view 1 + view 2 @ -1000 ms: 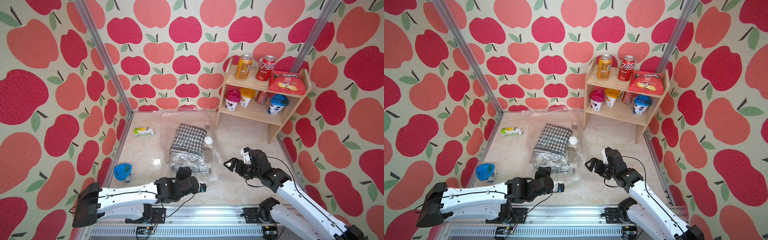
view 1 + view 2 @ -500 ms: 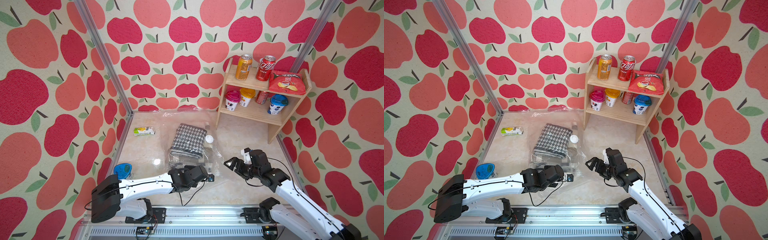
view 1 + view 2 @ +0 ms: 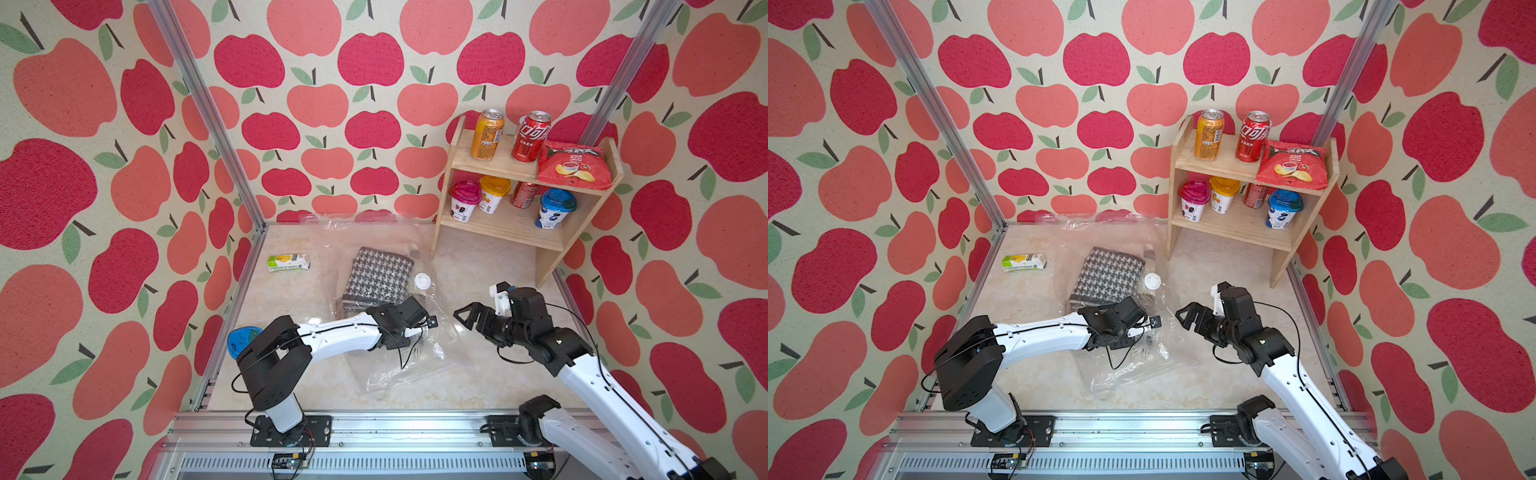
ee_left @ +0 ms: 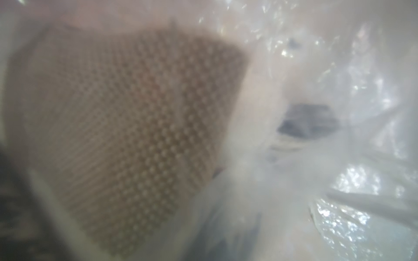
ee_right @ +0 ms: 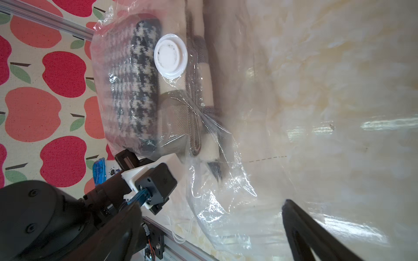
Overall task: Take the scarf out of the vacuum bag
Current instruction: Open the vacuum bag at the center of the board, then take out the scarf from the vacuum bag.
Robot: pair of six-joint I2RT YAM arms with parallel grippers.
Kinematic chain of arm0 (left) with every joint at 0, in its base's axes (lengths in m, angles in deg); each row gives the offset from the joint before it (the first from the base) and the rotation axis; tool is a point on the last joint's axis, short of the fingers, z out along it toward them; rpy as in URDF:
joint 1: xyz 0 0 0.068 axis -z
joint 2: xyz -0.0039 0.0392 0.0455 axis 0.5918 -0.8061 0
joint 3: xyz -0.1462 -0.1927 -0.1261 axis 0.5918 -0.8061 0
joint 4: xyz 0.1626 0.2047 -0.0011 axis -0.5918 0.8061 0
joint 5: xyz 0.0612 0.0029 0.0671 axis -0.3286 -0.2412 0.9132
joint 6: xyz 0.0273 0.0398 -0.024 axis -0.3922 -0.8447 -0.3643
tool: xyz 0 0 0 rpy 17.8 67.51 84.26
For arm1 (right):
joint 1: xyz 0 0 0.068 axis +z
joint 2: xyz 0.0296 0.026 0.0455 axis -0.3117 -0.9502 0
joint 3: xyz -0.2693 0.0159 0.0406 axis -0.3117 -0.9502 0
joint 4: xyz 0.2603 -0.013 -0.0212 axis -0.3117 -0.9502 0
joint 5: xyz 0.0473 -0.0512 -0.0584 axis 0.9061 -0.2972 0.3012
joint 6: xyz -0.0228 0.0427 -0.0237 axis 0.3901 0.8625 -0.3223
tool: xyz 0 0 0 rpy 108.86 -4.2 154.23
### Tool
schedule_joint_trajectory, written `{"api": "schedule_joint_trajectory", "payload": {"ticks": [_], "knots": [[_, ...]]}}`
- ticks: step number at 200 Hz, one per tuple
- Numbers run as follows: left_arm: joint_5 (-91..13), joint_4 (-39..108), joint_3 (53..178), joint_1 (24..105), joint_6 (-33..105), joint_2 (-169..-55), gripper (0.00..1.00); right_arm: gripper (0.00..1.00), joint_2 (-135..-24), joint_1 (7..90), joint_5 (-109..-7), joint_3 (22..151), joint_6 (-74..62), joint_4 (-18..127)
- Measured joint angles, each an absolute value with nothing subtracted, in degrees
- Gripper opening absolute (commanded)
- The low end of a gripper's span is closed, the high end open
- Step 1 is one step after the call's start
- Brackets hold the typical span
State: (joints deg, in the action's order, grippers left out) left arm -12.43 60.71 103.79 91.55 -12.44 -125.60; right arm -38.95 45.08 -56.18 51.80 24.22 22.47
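The folded black-and-white houndstooth scarf lies inside the clear crinkly vacuum bag. The bag's round white valve cap sits beside the scarf. My left gripper is shut at the scarf's near end, with its fingertips buried there. Its wrist view is hazy with knit fabric and plastic. To the right, my right gripper stands open well above the table by the bag's right edge and holds nothing.
A green and yellow drink carton lies at the back left of the floor. A blue-lidded cup stands by the left arm's base. A wooden shelf with cans, cups and a crisp bag fills the back right corner.
The left arm has swung forward from the front edge to the scarf's near end, and its gripper has shut there. The right arm has barely moved.
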Motion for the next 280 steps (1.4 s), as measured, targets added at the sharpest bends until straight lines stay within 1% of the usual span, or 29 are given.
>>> {"api": "schedule_joint_trajectory", "payload": {"ticks": [43, 86, 118, 147, 167, 202, 224, 251, 280], "knots": [[-16.3, 57.7, 111.1, 88.3, -9.5, -132.5, 0.00, 1.00, -36.9, 44.6, -59.3, 55.8, 21.6, 18.2], [-18.9, 55.0, 117.2, 84.4, -3.9, -137.3, 0.00, 1.00, -35.0, 43.6, -59.4, 56.3, 21.3, 15.6], [-21.5, 53.8, 119.2, 81.2, 1.3, -137.3, 0.00, 0.99, -34.8, 43.6, -56.2, 55.1, 21.4, 17.2], [-23.6, 53.6, 120.7, 79.3, 4.2, -137.0, 0.00, 0.95, -34.8, 43.6, -51.5, 51.6, 22.7, 21.6], [-24.4, 55.0, 123.5, 78.7, 5.4, -137.0, 0.00, 0.94, -35.0, 44.5, -48.9, 49.6, 24.0, 25.2], [-26.4, 62.9, 131.4, 78.4, 7.1, -136.9, 0.00, 0.92, -36.7, 52.5, -48.5, 49.4, 25.2, 30.8], [-29.1, 66.8, 132.6, 78.2, 7.5, -135.3, 0.00, 0.91, -38.6, 58.6, -50.3, 49.4, 26.2, 34.1], [-30.9, 70.7, 131.9, 78.3, 7.6, -131.1, 0.00, 0.90, -40.1, 65.7, -55.3, 49.1, 27.0, 38.6], [-31.7, 74.2, 131.5, 78.4, 8.5, -125.2, 0.00, 0.90, -41.4, 73.6, -63.3, 46.9, 27.6, 44.4]]}}
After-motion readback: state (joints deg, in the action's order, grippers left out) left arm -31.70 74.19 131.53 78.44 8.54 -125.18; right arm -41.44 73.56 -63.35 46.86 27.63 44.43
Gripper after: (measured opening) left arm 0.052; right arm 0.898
